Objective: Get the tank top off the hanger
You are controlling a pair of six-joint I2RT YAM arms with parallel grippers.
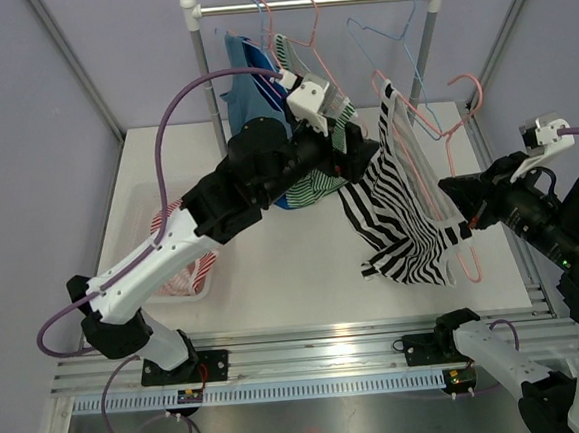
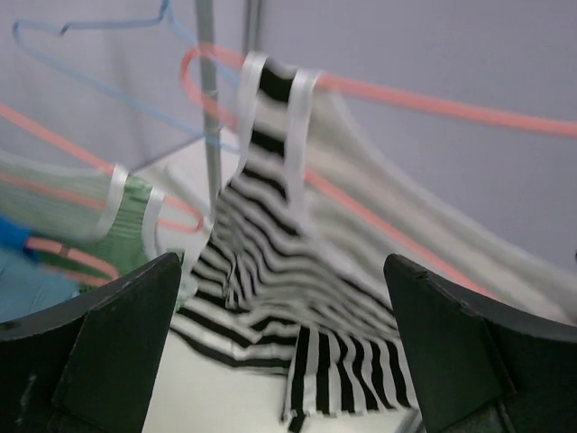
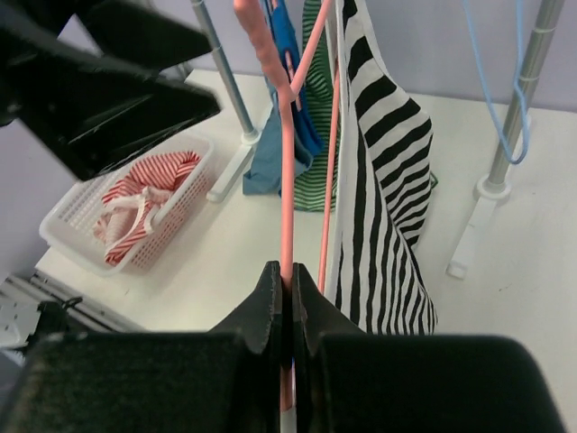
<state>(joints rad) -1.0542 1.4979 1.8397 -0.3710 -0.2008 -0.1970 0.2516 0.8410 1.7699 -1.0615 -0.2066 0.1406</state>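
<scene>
The black-and-white striped tank top (image 1: 394, 203) hangs from a pink hanger (image 1: 470, 252), held off the rail and tilted, right of centre. Its white straps loop over the hanger's upper and lower ends. My right gripper (image 1: 456, 208) is shut on the hanger's pink wire (image 3: 287, 180), with the tank top (image 3: 383, 180) hanging just to the left of the fingers. My left gripper (image 1: 365, 155) is open at the tank top's left edge. In the left wrist view the gripper (image 2: 281, 262) is wide open and the striped cloth (image 2: 270, 244) lies ahead between the fingers, not gripped.
The clothes rack rail (image 1: 313, 2) stands at the back with a blue hanger (image 1: 396, 43), a blue garment (image 1: 254, 79) and a green striped top (image 1: 312, 185). A white basket (image 1: 187, 255) holding a red striped garment sits at the left. The rack's right post (image 3: 505, 135) is close by.
</scene>
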